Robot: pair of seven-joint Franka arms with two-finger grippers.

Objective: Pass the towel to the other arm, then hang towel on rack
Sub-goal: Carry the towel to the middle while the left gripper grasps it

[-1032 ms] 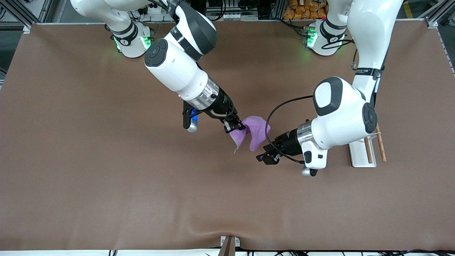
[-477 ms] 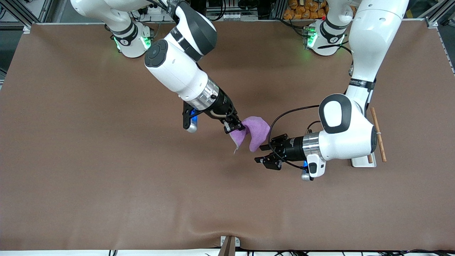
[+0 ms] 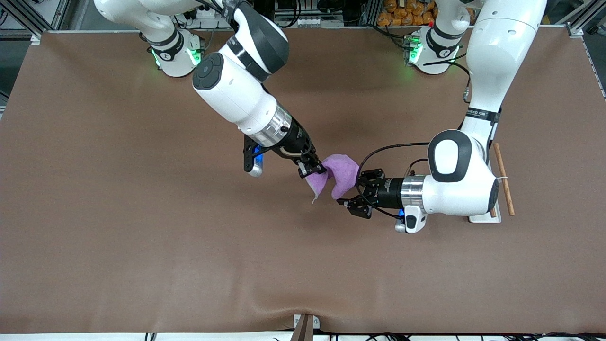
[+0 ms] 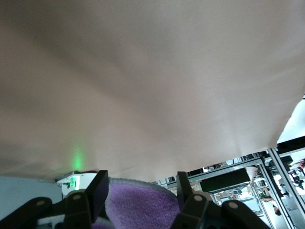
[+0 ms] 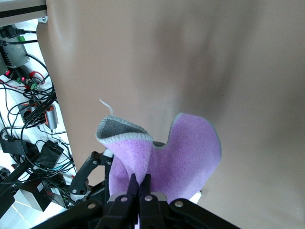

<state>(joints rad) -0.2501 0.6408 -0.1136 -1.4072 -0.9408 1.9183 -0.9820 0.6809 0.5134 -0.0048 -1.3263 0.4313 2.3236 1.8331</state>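
Since a second ago the left arm has swung its forearm flat and slid the left gripper (image 3: pixel 356 194) in toward the towel (image 3: pixel 337 176), so its spread fingers now straddle the cloth's lower lobe; in the left wrist view purple pile sits between the two open black fingers (image 4: pixel 95 195), with no squeeze visible. The right arm has not shifted. It slopes down from its base to mid-table, and the right gripper (image 3: pixel 313 168) pinches one upper corner of the towel with its fingers closed tight on the fabric (image 5: pixel 141 183). The towel hangs above the brown table (image 3: pixel 142 237) at its middle, folded into two lobes that droop toward the front camera, grey underside curling out at the lobe nearer the right arm, a loose thread trailing from its tip. The rack (image 3: pixel 503 182) lies toward the left arm's end of the table, largely hidden under the left wrist, its brown rods running lengthwise toward the camera. Lettering on the left forearm's band is too small to read.
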